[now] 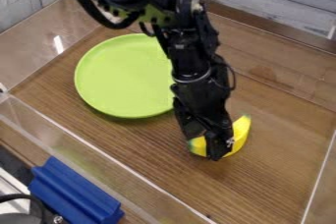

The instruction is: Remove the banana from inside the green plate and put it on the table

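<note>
The gripper (209,141) points steeply down with the tips of its jaws low around the banana (231,138), which shows mostly on the side of the fingers away from the plate. Whether a finger touches the fruit cannot be told. The banana lies on the table (262,90), its curved length running roughly away from the camera, just clear of the green plate (118,76). The plate holds nothing. The coming move looks like a straight lift.

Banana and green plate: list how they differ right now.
The banana is small, curved and yellow; the green plate is large, round and lime. The banana lies under the gripper, partly hidden; the green plate sits uncovered and holds nothing. Both rest on the table.
</note>
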Robot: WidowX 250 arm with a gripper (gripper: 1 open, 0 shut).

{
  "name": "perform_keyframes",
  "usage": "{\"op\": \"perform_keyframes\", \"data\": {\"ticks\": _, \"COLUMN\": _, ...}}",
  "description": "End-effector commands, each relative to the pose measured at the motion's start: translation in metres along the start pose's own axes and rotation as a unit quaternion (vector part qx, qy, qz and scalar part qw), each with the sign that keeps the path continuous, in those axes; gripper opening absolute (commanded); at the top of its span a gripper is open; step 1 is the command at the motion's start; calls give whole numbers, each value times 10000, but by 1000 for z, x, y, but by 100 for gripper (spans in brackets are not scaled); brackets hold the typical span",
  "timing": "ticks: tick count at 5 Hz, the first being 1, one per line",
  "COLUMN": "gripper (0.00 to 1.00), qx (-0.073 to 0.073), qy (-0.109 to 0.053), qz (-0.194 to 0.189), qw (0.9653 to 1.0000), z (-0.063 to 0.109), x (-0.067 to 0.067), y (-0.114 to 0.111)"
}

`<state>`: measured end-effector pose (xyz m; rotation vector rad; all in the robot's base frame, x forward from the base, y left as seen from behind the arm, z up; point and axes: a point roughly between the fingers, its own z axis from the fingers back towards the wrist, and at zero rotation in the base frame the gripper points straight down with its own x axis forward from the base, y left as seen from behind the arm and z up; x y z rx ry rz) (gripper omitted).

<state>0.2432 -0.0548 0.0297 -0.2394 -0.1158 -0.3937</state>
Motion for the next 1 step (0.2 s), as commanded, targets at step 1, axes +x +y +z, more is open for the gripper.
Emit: {"op": "perform_keyframes", "data": {"ticks": 1, "gripper": 100, "qx": 41, "qy": -161, "qz": -41, "qw": 9999, "z": 1, "x": 9, "y": 0}}
